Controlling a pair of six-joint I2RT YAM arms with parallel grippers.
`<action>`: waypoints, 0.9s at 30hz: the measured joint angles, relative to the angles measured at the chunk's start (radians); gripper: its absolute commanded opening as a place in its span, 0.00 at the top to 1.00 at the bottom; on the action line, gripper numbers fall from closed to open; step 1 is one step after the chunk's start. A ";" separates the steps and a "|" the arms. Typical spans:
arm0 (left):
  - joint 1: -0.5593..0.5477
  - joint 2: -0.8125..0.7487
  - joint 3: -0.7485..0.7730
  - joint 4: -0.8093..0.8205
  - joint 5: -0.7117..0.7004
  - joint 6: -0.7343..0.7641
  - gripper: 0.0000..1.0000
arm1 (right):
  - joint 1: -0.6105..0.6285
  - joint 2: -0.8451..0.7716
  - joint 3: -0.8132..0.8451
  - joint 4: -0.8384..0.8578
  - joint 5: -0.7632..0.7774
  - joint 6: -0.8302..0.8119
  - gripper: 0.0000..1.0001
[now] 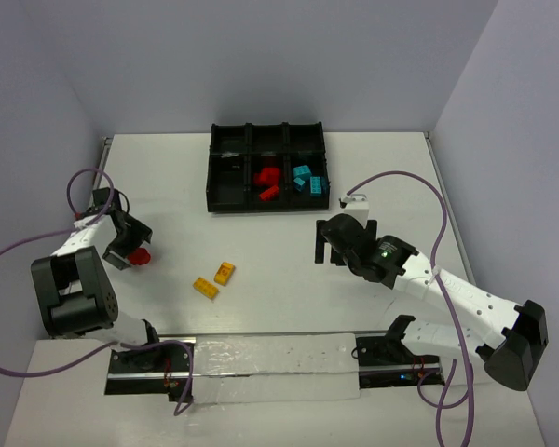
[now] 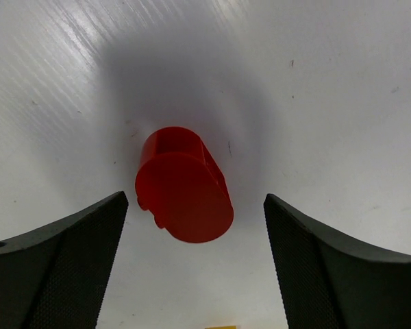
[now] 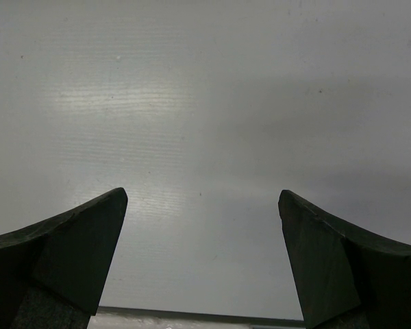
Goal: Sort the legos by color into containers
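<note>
Between the left gripper [image 2: 195, 202] fingers, on the table [image 2: 329, 82]: one round red lego [image 2: 183, 184], a cylinder stub rather than a block. Jaws are spread wide and neither pad touches it. There's a gap on both sides, with the piece a bit closer to the left finger [image 2: 61, 267] than the right finger [image 2: 342, 274]. Its flat round end faces the wrist camera, so the axis looks to run away from the lens, across the closing line. The pads would close on the curved wall.

Judgement: this is the grasp step for that piece. It needs centring, then closing. The round wall could squirt out if pinched off-centre.

Top view shows the same piece [image 1: 142, 255] at the far left of the table, well apart from the tray [image 1: 211, 182]. The left arm is clearly nearer. The right gripper [image 3: 203, 195] is also spread with nothing between its fingers, only table surface in its view. It hovers right of centre, near the tray's near right corner.

Tray: sorted red legos [image 1: 265, 181] are in the near-row middle compartment and cyan legos [image 1: 306, 179] in the near-row right one. Two yellow legos [image 1: 225, 272] lie loose between the arms, left of centre, just beside each other. The red target is likely near-middle, up and right of the left gripper.

Writing: none readable, just a small white label on the right arm's black wrist.
</note>
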 measured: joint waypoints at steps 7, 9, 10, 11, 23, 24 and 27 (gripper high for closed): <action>0.007 0.058 0.001 0.047 0.000 -0.037 0.55 | 0.000 -0.001 0.000 0.000 -0.001 0.004 0.01; 0.007 0.059 0.002 0.053 0.001 -0.043 0.78 | 0.000 -0.001 0.000 0.000 -0.001 0.007 0.01; 0.007 0.059 0.003 0.056 0.001 -0.045 0.87 | 0.000 -0.001 0.000 0.000 -0.001 0.008 0.01; 0.007 0.058 0.005 0.055 0.001 -0.044 0.95 | 0.000 -0.001 0.000 0.000 -0.001 0.008 0.01; -0.071 -0.071 0.201 -0.058 0.027 0.056 1.00 | 0.000 0.000 0.000 0.003 0.000 0.007 0.01; -0.107 -0.085 0.229 -0.067 0.029 0.060 1.00 | 0.000 0.000 0.000 0.003 0.000 0.008 0.01; -0.237 -0.105 0.306 -0.080 0.035 0.057 1.00 | 0.000 -0.001 0.000 0.002 0.005 0.014 0.01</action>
